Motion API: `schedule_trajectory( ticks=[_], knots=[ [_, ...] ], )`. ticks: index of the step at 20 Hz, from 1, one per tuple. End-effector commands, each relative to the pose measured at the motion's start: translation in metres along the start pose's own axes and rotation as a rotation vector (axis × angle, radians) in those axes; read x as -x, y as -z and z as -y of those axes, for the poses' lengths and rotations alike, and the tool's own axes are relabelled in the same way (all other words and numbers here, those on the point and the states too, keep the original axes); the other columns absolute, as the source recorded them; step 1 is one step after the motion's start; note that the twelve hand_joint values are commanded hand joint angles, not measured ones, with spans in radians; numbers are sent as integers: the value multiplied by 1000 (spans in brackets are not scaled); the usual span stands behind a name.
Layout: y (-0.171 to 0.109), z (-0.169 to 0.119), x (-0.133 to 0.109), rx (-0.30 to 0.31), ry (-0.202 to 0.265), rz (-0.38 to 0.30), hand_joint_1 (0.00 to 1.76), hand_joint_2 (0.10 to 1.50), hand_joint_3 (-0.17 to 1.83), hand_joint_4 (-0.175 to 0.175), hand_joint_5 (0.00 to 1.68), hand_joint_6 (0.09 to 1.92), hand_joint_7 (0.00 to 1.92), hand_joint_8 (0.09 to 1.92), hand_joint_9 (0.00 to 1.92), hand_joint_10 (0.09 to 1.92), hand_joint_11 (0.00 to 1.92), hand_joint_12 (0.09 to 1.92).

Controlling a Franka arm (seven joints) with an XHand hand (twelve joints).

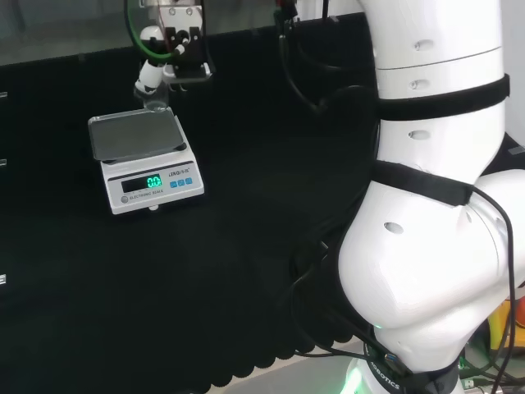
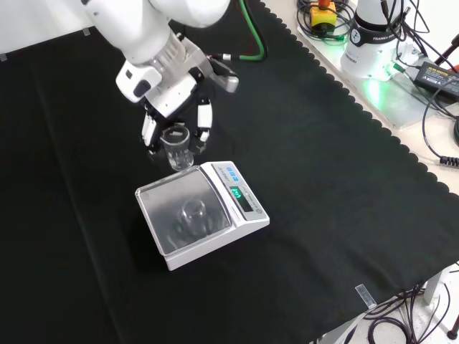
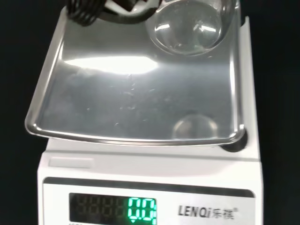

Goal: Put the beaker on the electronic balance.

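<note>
The electronic balance point(image 2: 215, 222) stands on the black cloth, its steel pan point(image 1: 135, 135) bare and its green display lit. A small clear beaker point(image 2: 176, 147) hangs upright in the hand point(image 2: 166, 97), whose fingers point(image 2: 204, 117) curl round it on both sides. In the front view the beaker is just above the pan's far edge, and its reflection shows in the pan. In the head view the hand point(image 1: 164, 57) is behind the balance with the beaker point(image 1: 156, 102) at the pan's back rim. The wrist view looks past the beaker's round base point(image 3: 188, 28) at the pan point(image 3: 136, 93).
A green cable point(image 2: 251, 43) and black cables run to the wrist. Beyond the cloth's scalloped edge point(image 2: 373, 129) at the right of the front view are the arm's base, a power brick and cables. The arm's white links point(image 1: 435, 205) take up the right of the head view.
</note>
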State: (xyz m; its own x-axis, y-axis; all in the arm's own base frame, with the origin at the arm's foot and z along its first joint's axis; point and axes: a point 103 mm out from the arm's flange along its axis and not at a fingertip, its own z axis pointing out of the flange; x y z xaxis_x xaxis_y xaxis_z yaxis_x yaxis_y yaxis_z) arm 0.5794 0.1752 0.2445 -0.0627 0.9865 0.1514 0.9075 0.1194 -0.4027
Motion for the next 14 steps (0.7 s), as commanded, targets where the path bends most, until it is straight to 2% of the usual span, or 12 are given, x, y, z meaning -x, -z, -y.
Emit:
schedule_trajectory(
  ticks=[1, 3, 5, 10, 14],
  knots=[
    [-15, -12, -22, 0, 26, 6, 1165, 819, 643, -175, 572, 895, 927, 982, 1369, 753, 1511, 657],
    [-15, -10, -18, 7, 34, -10, 1166, 818, 644, -175, 572, 895, 927, 982, 1370, 754, 1510, 658],
    [-18, -12, -20, 8, 31, 4, 1167, 818, 644, -175, 573, 896, 928, 983, 1370, 755, 1509, 658],
    [-39, -26, -38, 21, 24, 35, 1170, 816, 646, -175, 578, 898, 930, 984, 1371, 757, 1508, 659],
    [-43, -28, -38, 32, 45, 17, 1171, 815, 647, -175, 579, 898, 933, 985, 1373, 758, 1507, 660]
  ],
)
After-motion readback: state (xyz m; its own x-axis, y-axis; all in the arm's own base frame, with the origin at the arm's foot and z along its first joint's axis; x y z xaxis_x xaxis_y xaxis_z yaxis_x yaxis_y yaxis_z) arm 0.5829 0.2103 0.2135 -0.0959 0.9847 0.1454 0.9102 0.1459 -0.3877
